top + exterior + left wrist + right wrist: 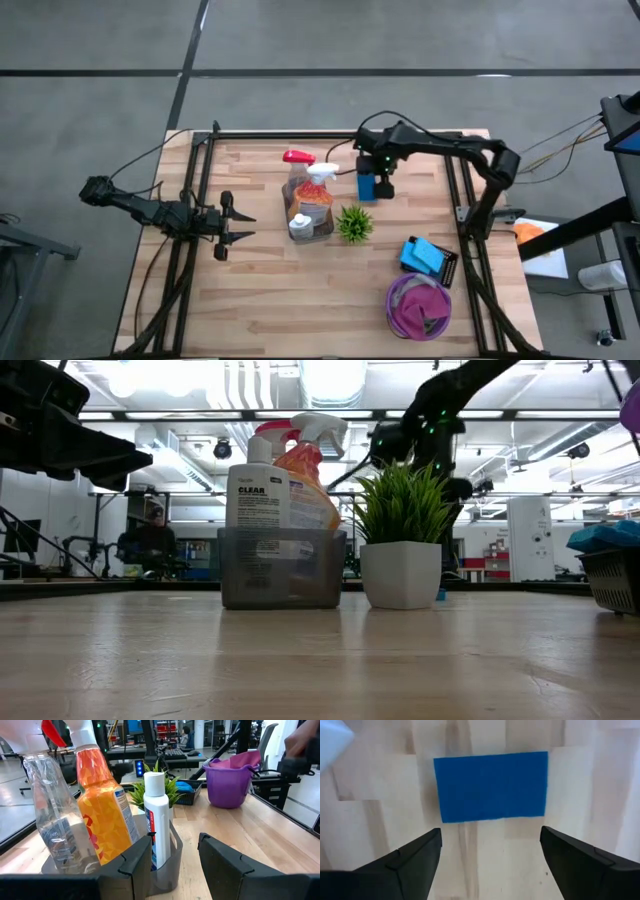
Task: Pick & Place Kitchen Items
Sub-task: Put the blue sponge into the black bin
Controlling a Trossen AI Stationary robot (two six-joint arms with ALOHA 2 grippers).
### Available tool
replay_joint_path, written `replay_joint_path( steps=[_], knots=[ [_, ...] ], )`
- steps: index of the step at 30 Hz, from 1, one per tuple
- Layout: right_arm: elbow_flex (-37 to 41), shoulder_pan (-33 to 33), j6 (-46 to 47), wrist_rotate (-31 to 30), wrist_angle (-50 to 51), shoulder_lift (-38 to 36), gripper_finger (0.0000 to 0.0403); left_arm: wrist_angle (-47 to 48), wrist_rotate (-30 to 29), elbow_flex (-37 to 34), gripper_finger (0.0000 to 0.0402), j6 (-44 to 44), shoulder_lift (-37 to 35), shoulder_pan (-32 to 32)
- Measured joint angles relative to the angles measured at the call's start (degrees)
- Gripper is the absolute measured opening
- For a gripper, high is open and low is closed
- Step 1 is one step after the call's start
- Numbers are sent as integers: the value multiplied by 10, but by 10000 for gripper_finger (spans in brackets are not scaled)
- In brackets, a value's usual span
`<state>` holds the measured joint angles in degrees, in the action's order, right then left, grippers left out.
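A blue rectangular sponge (pixel 491 786) lies flat on the wooden table, also seen in the high view (pixel 367 186). My right gripper (pixel 490 855) hangs over it, pointing down, open and empty, with the sponge just ahead of its fingertips. A clear spray bottle with a red trigger (pixel 50 820), an orange spray bottle with a white trigger (pixel 102 815) and a white bottle (pixel 157 815) stand in a grey caddy (pixel 308 222). My left gripper (pixel 240 228) is open and empty, level, to the left of the caddy and pointing at it.
A small spiky green plant in a white pot (pixel 354 224) stands right of the caddy. A black basket with blue sponges (pixel 428 258) and a purple bowl holding a magenta cloth (pixel 418 305) sit at the near right. Bare table lies at the near left.
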<state>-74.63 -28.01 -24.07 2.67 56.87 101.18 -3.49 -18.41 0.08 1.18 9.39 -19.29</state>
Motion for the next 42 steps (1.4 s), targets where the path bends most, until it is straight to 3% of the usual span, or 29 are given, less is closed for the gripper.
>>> replay_joint_path(
  steps=[8, 25, 30, 37, 42],
  knots=[
    [0, -1, -11, 2, -22, 62, 336, 0, 0, 0, 162, 3, 0, 0],
    [-2, 7, 12, -1, -44, 124, 330, 0, 0, 0, 162, 5, 2, 0],
    [-2, 7, 14, 0, -45, 126, 254, 0, 0, 0, 162, 5, 2, 0],
    [-1, 5, 14, 22, -33, 128, 42, 0, 0, 0, 162, 4, 2, 0],
    [2, 6, 18, 34, 12, 124, 20, 0, 0, 0, 162, 2, 2, 0]
  ],
)
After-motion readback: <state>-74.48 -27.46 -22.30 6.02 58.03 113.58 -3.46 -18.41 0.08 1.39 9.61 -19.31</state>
